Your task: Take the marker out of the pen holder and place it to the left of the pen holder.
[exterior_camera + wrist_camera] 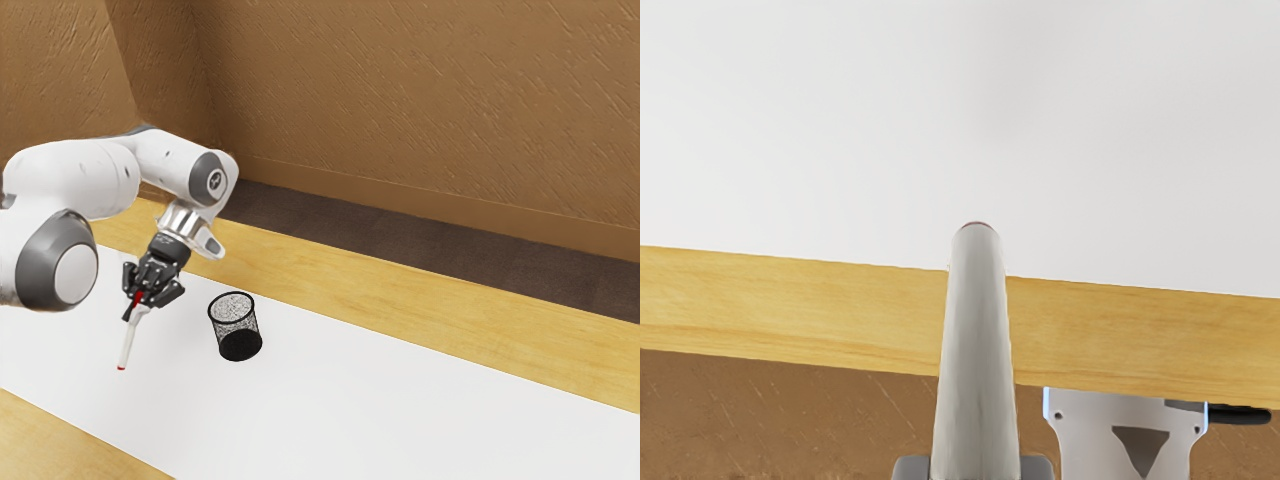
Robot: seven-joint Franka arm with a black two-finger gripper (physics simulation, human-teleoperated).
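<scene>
Fingers [130, 309] around the tilted marker [129, 342]

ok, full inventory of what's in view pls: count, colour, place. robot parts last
Marker: one, white with red at both ends, in the claw, off the table, tip angled down
Pen holder: one, black mesh, upright on the white strip
White strip: one, white, along the tabletop
Table: one, yellowish wood, under the strip
Floor: one, dark brown, beyond the table
Walls: at least two faces, brown, textured, behind
Arm: one, white with grey joints, from the exterior view's left
Base part: one, light grey, past the table edge, probably the arm's mount
Claw: one, black, shut on the marker
</scene>
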